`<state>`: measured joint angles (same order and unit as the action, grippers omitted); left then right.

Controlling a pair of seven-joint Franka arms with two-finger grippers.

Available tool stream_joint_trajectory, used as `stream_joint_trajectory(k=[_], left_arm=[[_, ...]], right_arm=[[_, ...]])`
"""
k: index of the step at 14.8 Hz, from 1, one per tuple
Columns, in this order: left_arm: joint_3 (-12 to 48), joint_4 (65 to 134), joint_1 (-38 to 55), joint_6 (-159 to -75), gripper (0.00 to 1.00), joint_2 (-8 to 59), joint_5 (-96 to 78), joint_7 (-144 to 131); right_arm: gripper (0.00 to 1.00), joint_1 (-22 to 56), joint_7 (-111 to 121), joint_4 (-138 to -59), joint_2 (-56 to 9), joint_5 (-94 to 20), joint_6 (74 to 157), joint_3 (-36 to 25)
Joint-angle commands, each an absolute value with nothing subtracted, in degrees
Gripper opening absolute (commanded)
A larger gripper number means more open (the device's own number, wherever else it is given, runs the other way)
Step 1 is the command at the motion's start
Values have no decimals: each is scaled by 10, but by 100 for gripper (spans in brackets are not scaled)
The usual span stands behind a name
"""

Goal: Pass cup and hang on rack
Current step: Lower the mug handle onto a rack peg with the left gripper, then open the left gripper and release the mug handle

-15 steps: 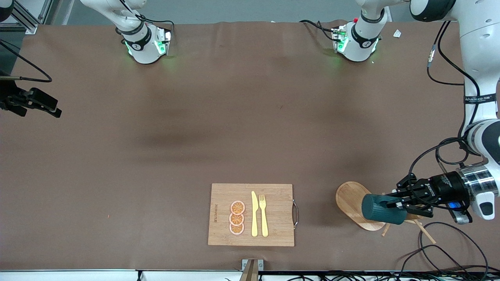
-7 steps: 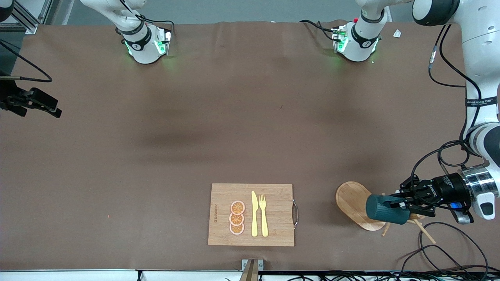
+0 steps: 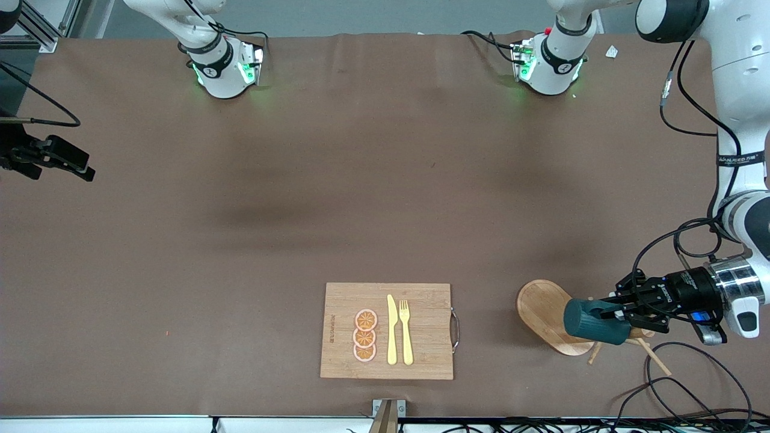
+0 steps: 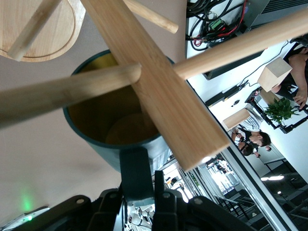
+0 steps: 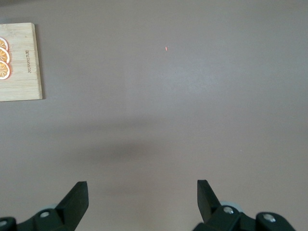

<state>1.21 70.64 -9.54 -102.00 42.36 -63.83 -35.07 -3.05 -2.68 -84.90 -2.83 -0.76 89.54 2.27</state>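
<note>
Your left gripper [image 3: 625,313] is clamped on the ribbed teal mug's [image 3: 592,322] handle, over the light wooden mug tree [image 3: 544,313]; misaligned, the handle could miss its peg and the mug drop; your right gripper [image 5: 142,204] waits, jaws wide.

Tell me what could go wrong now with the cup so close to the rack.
The left gripper grips the cup only by its handle, so it might twist or slip. In the left wrist view a peg crosses the cup's mouth rather than the handle, so the rack could snag, perhaps tip. The right gripper waits open, too distant to help.
</note>
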Motion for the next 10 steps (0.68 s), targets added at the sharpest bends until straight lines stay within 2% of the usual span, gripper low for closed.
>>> stream_joint_trajectory(k=[1, 6, 7, 9, 10], left_arm=[[15, 704, -100, -1009, 6, 424, -635, -344], [15, 704, -99, -1009, 16, 429, -635, -345], [15, 703, -100, -1009, 25, 429, -635, -345], [15, 701, -97, -1012, 62, 429, -635, -351], [15, 701, -98, -1013, 68, 428, -635, -351]], right_arm=[[100, -27, -37, -858, -18, 0, 900, 24], [100, -27, -37, -858, -18, 0, 902, 24], [100, -27, -37, -859, -18, 0, 902, 24], [100, -28, -37, -860, -18, 0, 903, 24], [100, -28, -37, -861, -18, 0, 904, 24]])
